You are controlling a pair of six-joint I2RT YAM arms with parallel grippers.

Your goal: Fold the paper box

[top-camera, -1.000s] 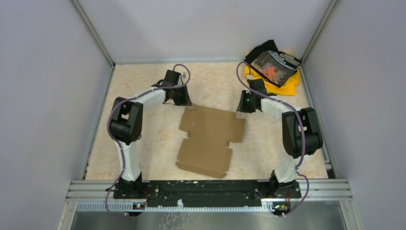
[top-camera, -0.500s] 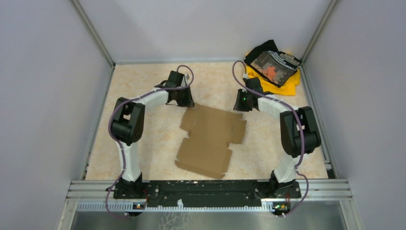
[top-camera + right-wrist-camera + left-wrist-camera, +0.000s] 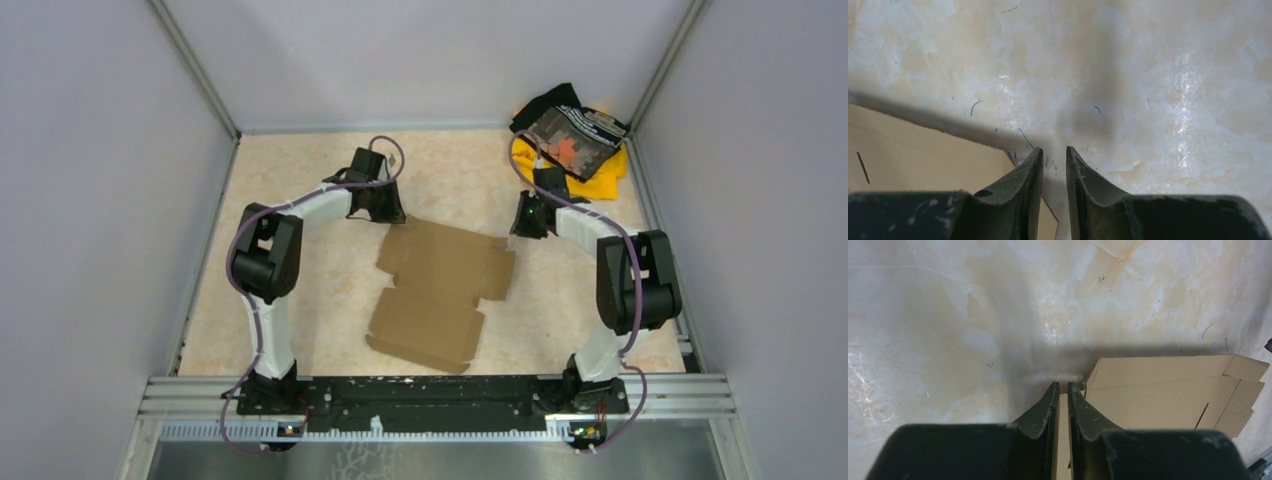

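I can read no text, label or number from here. The paper box (image 3: 440,290) is plain brown, and the print on the cloth pile (image 3: 575,135) is too small to read.

paper box (image 3: 440,290) | plain brown cardboard — unfolded, lying flat | middle of table (image 3: 300,180), flaps and tabs spread

Top cam: fixed, high up, behind the near edge of the paper box (image 3: 440,295), looking down and forward, whole box in frame. Left wrist cam: close over the box's far-left corner, facing down. Right wrist cam: close, just off the far-right corner, facing down. Each wrist view overlaps the top view at its own corner.
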